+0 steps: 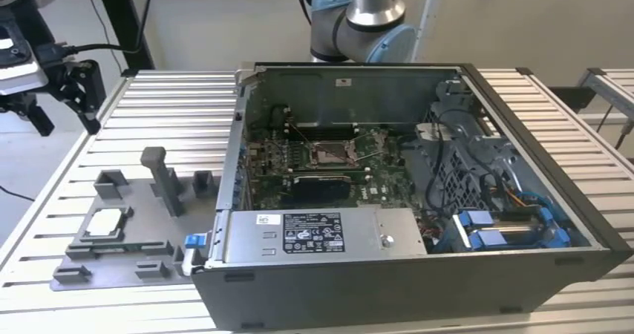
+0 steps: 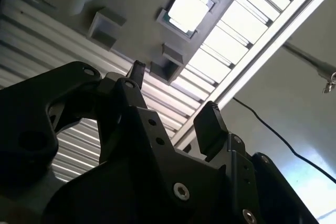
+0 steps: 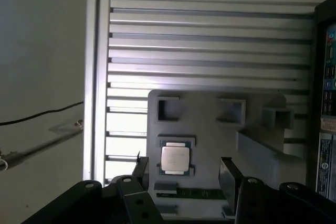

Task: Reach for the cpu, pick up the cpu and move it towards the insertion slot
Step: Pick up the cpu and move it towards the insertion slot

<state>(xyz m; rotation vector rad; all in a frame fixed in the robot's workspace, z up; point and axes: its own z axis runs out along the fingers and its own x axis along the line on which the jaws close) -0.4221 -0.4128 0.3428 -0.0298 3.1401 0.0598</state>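
The cpu [image 1: 107, 221], a small pale silver square, lies flat in a pocket of the grey fixture plate [image 1: 144, 234] on the exterior view's left. Both wrist views show the cpu [image 2: 188, 10] [image 3: 175, 159] beyond the fingertips. My gripper [image 1: 64, 117] hangs open in the air near the table's far left corner, well apart from the chip. Its black fingers [image 3: 140, 169] stand spread with nothing between them, and the gripper [image 2: 173, 98] [image 3: 184, 172] is empty. The insertion slot [image 1: 332, 152], a shiny metal frame with a dark centre, sits on the green board inside the open case.
The open computer case [image 1: 396, 289] takes up the middle and right of the slatted metal table [image 1: 168, 104]. Grey upright blocks [image 1: 163, 178] rise from the fixture plate close to the chip. The table's edge [image 3: 92, 77] runs beside the plate, with floor and a cable beyond.
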